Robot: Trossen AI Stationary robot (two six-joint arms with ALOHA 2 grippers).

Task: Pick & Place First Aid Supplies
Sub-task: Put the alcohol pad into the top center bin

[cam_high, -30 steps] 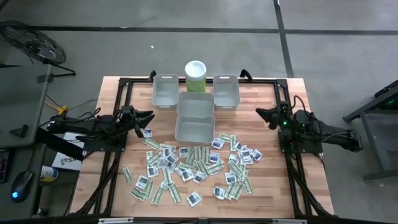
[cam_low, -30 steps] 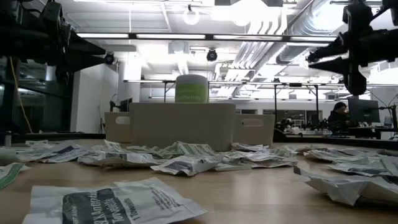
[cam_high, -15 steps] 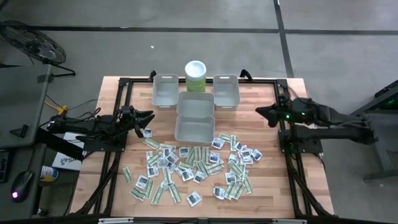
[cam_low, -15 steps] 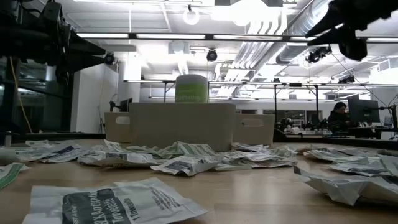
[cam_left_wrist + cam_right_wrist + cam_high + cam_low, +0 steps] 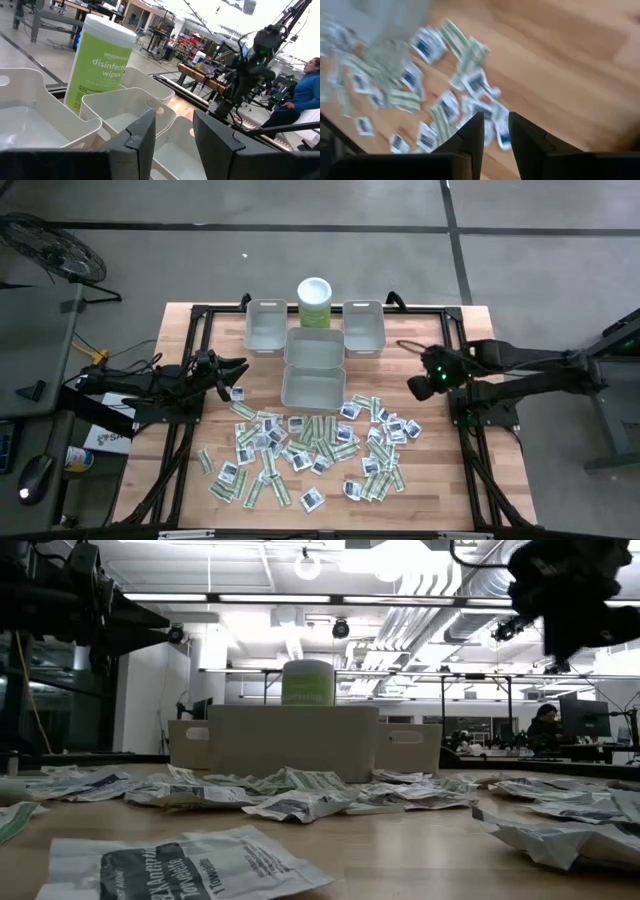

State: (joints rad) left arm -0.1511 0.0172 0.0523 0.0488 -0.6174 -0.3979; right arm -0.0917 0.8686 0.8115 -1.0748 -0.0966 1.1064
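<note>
My right gripper (image 5: 416, 387) has swung off its rest beside the table's right rail and now hangs tipped downward over the bare wood just right of the packet pile, where a second ago it lay level, pointing in from the side. In the right wrist view my two dark fingers (image 5: 470, 134) frame a narrow gap with nothing between them: jaws parted a little, empty, and beneath them lies the near edge of the first aid supplies (image 5: 310, 448), white squares with dark print mixed with pale green strips. My left gripper (image 5: 238, 370) has not stirred; it waits well above the table at the left side, aimed toward the bins, its fingers (image 5: 141, 135) likewise slightly spread around nothing, with the disinfecting wipes canister (image 5: 99, 61) and the grey bins (image 5: 125, 111) ahead of it. The supplies themselves are unmoved: all of them lie scattered flat on the wooden table (image 5: 440, 480), in front of the nearest bin (image 5: 312, 387), and as far as I can see every bin holds nothing. So the task has barely begun, and this move reads to me as the opening reach for a first packet on the right fringe of the pile, perhaps one near the cluster at (image 5: 398, 426). The packets are thin and overlap, so I expect I'll need to come down on an edge and risk lifting two at once.
</note>
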